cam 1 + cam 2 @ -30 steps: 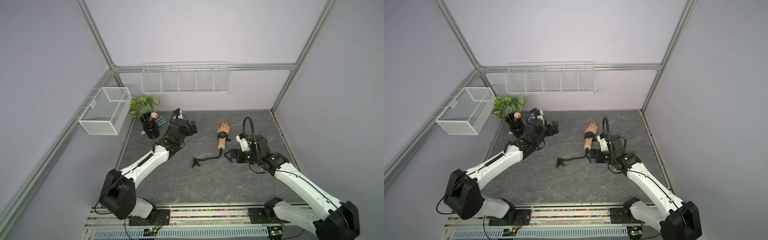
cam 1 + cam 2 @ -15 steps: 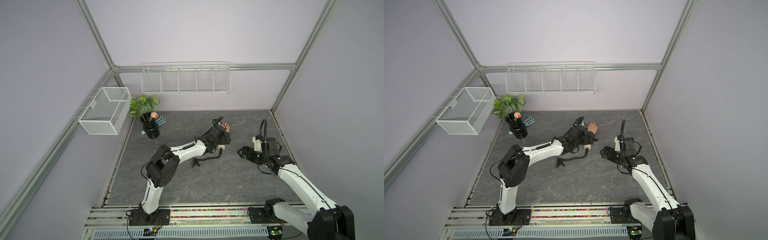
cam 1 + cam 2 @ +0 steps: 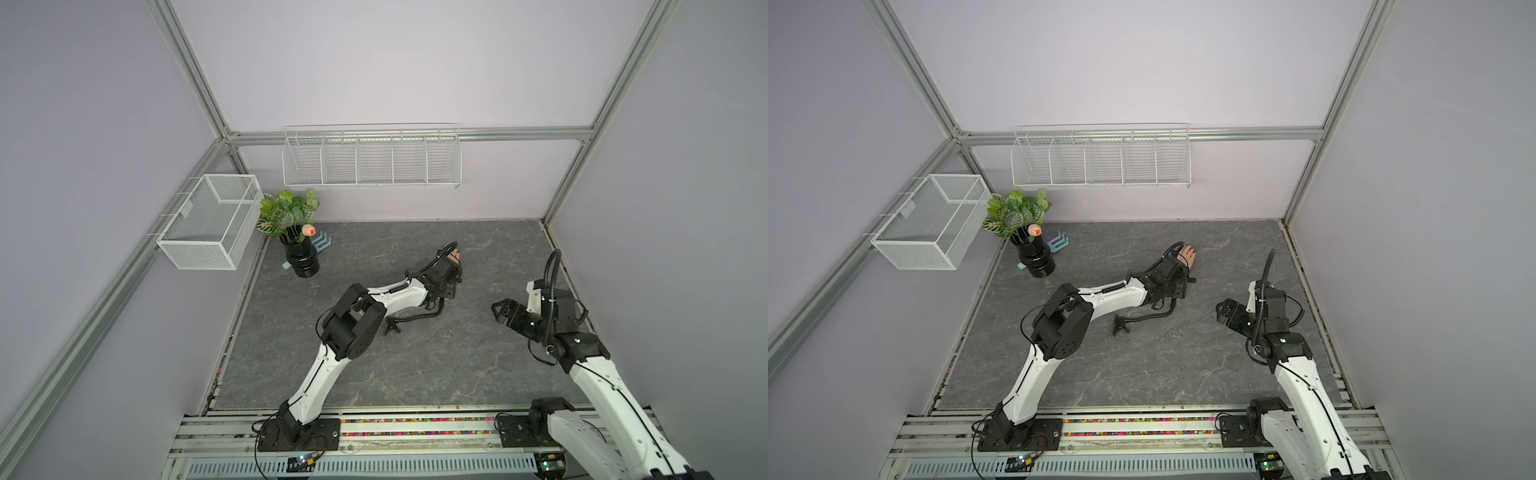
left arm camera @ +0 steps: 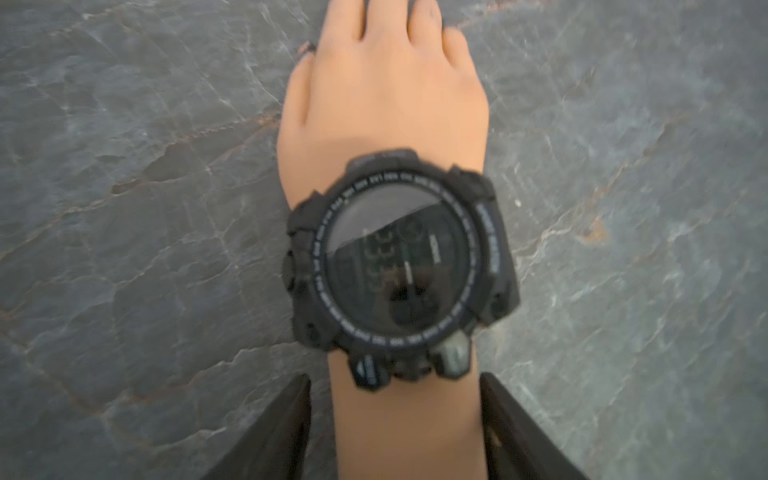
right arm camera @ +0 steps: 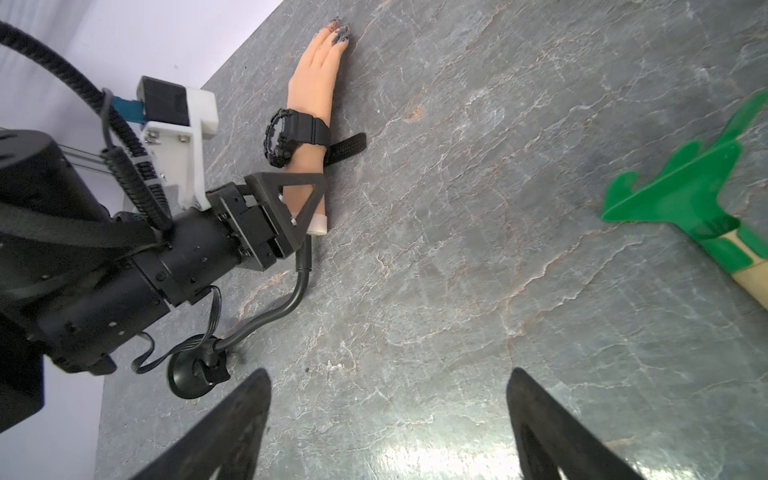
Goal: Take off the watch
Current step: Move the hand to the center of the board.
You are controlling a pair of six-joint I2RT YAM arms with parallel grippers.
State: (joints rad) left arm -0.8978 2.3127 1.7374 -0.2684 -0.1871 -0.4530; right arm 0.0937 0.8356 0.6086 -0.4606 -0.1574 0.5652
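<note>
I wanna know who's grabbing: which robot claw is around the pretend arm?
The left gripper: its fingers straddle the mannequin forearm beside the watch. The right gripper hangs over the table, far from it.

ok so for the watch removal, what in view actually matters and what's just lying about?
Job: watch, mannequin hand wearing it, its gooseneck stand, left gripper straddling the forearm, right gripper open, standing off.
Lying about: potted plant, green plastic tool, blue plastic rack, mesh basket, wire shelf.
</note>
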